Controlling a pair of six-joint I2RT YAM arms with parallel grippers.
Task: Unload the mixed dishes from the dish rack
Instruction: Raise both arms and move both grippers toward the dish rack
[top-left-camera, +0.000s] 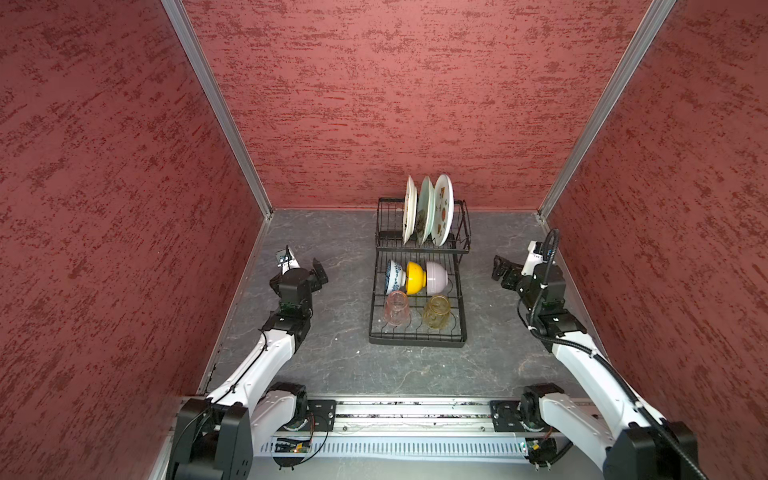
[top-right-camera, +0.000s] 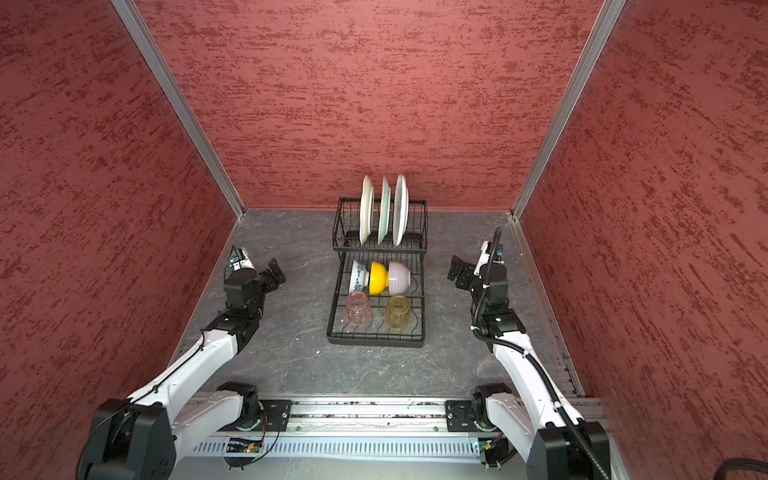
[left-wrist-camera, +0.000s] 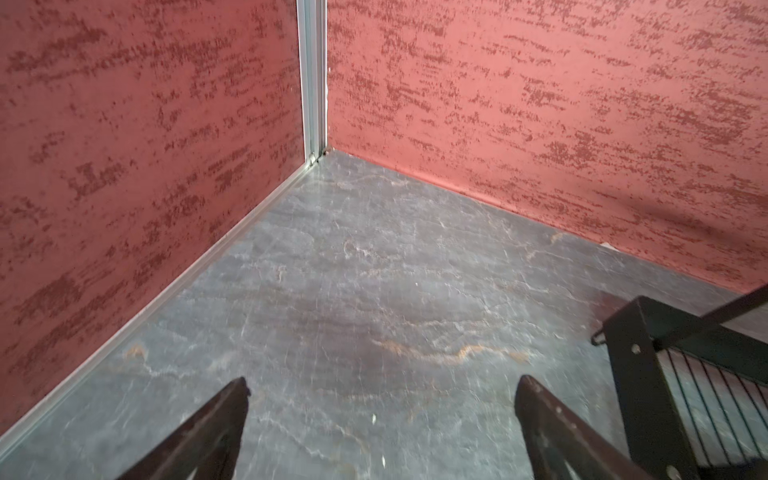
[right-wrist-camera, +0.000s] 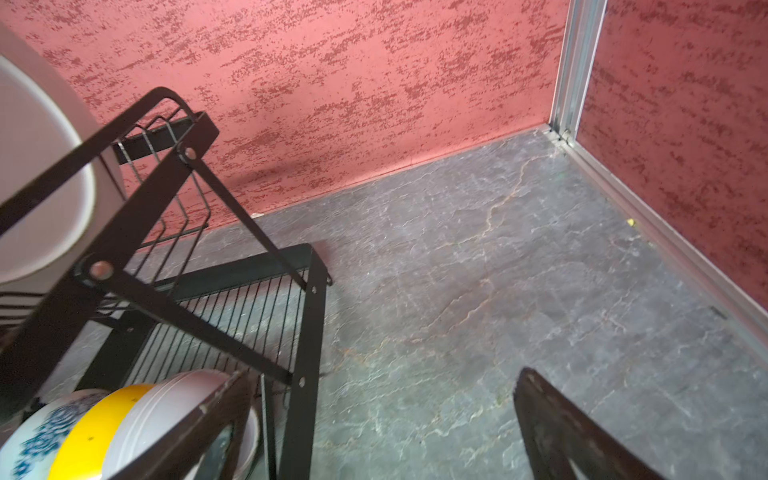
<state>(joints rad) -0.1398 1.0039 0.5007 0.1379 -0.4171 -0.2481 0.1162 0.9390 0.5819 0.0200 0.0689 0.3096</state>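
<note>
Your left gripper (top-left-camera: 319, 272) stood wide open and empty over the bare tabletop (top-left-camera: 332, 365), near its left edge and clear of the dish rack (top-left-camera: 415, 341). Your right gripper (top-left-camera: 501, 271) was equally open and held nothing. It was nearer the right edge, just beside the rack's right side but not touching it.

The rack sat toward the back edge, about midway between the side edges, and looked fully loaded. Three plates (top-left-camera: 424, 210) stood on edge in the raised back tier. On the front tier the blue-white bowl (top-left-camera: 395, 276), yellow bowl (top-left-camera: 415, 277) and pale pink bowl (top-left-camera: 436, 276) lay on their sides, pressed together in a row. Closer to the front edge were the pinkish glass (top-left-camera: 396, 307) and amber glass (top-left-camera: 436, 311), apart from each other.

No dish lay on the tabletop outside the rack, so I judge you had the whole unloading ahead of you: eight pieces, none yet grasped.
</note>
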